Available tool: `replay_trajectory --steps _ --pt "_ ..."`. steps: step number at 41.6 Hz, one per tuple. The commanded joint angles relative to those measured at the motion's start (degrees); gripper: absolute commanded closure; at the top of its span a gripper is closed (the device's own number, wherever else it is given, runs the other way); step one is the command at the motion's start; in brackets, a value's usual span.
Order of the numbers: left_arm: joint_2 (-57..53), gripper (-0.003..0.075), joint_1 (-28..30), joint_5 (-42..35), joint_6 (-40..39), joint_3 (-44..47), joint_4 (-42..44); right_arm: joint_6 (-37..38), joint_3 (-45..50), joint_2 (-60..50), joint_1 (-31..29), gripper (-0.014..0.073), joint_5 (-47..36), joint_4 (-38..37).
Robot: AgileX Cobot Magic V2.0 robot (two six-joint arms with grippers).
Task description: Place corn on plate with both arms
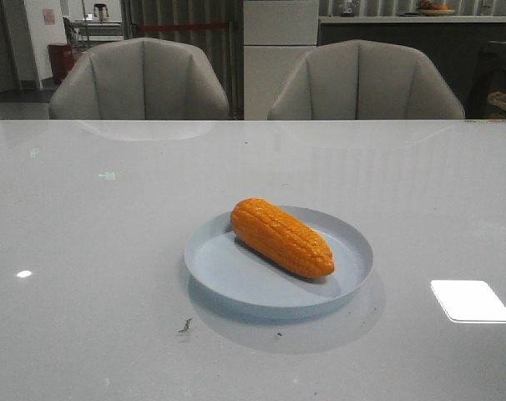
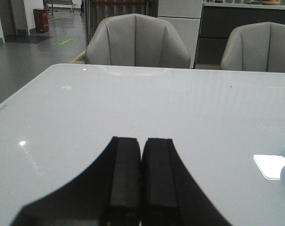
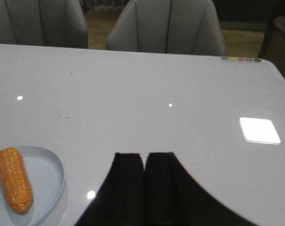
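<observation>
We note the corn [image 1: 281, 237] as bright orange, ribbed with rows of small kernels. The plate [image 1: 224, 267] under it reads pale blue, plain. The table [image 1: 111, 251] is glossy pale grey-white with white light patches. Two chairs [image 1: 139, 79] at the far side are beige-grey. Both the left gripper [image 2: 141, 179] and the right gripper [image 3: 145, 188] show matte black.

We see a glossy pale grey surface [image 1: 111, 251] that reflects a bright rectangle of light [image 1: 470, 301]. Behind it stand two grey upholstered chairs [image 1: 140, 79] [image 1: 366, 81]. Further back are a dark counter [image 1: 403, 38], a white cabinet [image 1: 280, 54] and a red bin [image 1: 59, 58].
</observation>
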Motion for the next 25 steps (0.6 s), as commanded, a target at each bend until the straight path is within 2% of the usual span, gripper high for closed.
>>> replay_trajectory --steps 1,18,24,25 --pt "-0.96 0.0626 0.09 -4.81 -0.66 2.11 -0.64 -0.26 2.32 -4.06 -0.42 0.0567 -6.69 0.24" --pt "-0.96 0.0626 0.09 -4.81 -0.66 2.11 -0.64 -0.26 21.07 -24.33 -0.42 0.0567 -7.62 0.56" --pt "-0.96 0.0626 0.09 -4.81 -0.66 2.11 -0.64 -0.26 27.15 -24.72 -0.49 0.0567 -7.94 0.56" --pt "-0.96 0.0626 0.09 -4.81 -0.66 2.11 -0.64 -0.26 27.23 -24.72 -0.49 0.0567 -5.96 0.56"
